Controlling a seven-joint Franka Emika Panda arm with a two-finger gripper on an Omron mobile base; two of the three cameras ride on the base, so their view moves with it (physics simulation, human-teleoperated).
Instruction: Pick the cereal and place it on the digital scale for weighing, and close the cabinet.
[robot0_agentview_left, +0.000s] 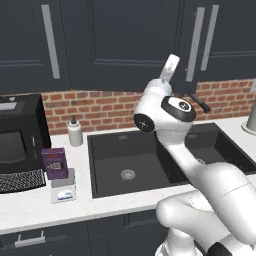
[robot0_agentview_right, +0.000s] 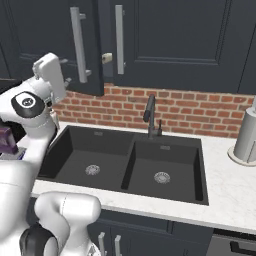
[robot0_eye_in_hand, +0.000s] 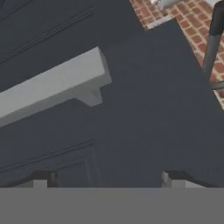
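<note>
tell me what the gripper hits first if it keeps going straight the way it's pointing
Most likely the panelled face of the cabinet door, just beside its silver bar handle. The open gripper looks straight at that door from close by, though the exact gap is hard to judge.

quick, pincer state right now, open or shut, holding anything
Pincer: open, holding nothing; its tips sit wide apart, facing the cabinet door close to the silver handle.
</note>
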